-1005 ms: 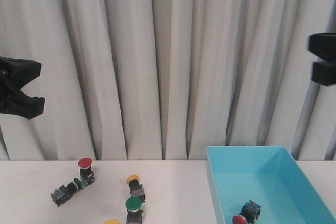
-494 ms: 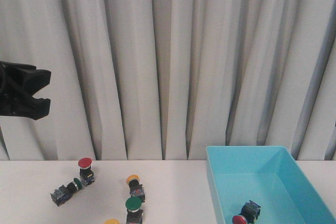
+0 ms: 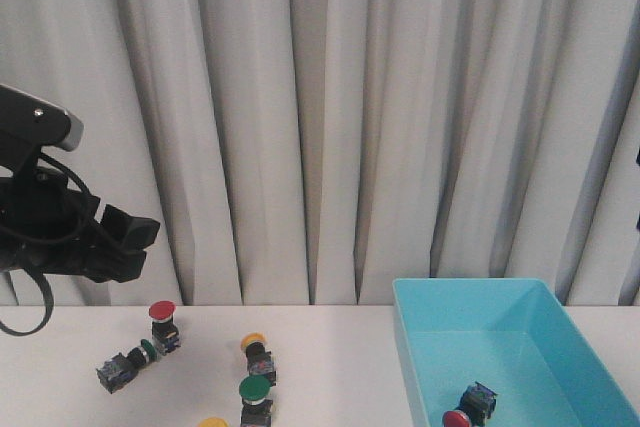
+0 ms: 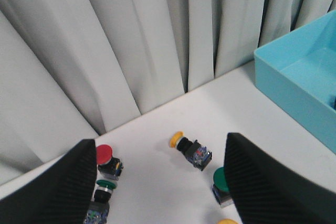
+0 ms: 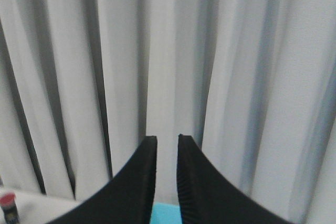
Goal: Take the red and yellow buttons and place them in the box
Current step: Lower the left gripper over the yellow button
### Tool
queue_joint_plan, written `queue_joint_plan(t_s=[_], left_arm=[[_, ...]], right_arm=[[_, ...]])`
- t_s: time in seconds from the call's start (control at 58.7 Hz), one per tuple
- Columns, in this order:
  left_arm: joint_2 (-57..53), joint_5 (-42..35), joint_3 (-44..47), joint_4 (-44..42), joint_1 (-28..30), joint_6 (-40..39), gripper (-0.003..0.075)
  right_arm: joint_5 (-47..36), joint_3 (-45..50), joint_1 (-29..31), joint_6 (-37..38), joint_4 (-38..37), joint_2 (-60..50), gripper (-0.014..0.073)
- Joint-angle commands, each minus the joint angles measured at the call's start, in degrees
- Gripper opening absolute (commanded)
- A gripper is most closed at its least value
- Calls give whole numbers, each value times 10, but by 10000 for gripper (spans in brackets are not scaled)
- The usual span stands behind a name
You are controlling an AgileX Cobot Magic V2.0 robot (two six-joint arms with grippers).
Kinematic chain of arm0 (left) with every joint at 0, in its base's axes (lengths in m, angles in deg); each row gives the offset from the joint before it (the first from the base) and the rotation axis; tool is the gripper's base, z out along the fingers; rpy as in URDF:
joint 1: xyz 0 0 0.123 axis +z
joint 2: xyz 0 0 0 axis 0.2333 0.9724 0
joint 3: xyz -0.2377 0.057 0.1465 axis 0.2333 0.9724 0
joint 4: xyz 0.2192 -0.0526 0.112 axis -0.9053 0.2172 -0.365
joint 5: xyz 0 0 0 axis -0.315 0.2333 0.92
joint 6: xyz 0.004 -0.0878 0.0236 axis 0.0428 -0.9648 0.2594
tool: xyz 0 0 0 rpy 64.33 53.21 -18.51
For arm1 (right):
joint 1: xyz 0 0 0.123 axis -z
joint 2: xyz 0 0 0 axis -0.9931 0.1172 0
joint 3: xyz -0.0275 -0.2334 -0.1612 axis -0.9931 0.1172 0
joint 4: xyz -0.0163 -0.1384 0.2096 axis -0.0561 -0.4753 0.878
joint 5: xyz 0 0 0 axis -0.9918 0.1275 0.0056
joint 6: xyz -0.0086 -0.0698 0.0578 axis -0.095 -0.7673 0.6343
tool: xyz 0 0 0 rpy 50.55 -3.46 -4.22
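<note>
Left gripper [image 3: 140,245] first: a second ago it was parked up at the left edge, and now that arm has swung in and down so it hangs high above the red button [image 3: 161,311] end of the table [image 3: 340,367]. Its fingers are spread wide with nothing between them, and the wrist camera looks forward and down between them at the cluster of switches. So I'd say this is me lining up the next pick, nothing grabbed yet.

Meanwhile my right gripper [image 5: 163,139] has pulled out of the front view almost completely. On its own wrist camera the fingers are drawn nearly together and empty, pointing at the curtain [image 5: 226,77]. Looks like it's done its bit for now.

Count as I see it:
- red: two. One stands on the table at the back left, and one [image 3: 458,417] is already lying in the box [image 3: 420,347], near its front.
- yellow: two, both out on the table, one mid-table [image 3: 254,343] and one [image 3: 212,423] cut off by the bottom edge.
- green: two ( [image 3: 148,349], [image 3: 255,390]), which stay put.
- box: one, on the right.

So I reckon one in, three to go.
</note>
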Motion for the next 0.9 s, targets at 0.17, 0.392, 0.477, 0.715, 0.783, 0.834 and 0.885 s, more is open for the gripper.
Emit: queue_joint_plan(t_s=[0.17, 0.392, 0.477, 0.715, 0.783, 0.834, 0.885], left_arm=[[-11, -21, -15, 17, 2, -15, 504], [27, 26, -30, 25, 1, -21, 504], [50, 64, -52, 25, 1, -21, 504], [124, 186, -138, 25, 1, -53, 504], [149, 227, -162, 25, 1, -62, 504], [167, 254, -179, 25, 1, -63, 504], [187, 274, -191, 24, 1, -64, 504]], right_arm=[[-46, -17, 1, -52, 107, -6, 125], [-25, -17, 1, -64, 34, -4, 204], [-17, -17, 1, -50, -5, -4, 283], [-6, -17, 1, -10, -57, -4, 463], [0, -17, 1, -10, -57, -4, 468], [8, -17, 0, -10, -57, -4, 467], [15, -17, 0, -10, -57, -4, 467]])
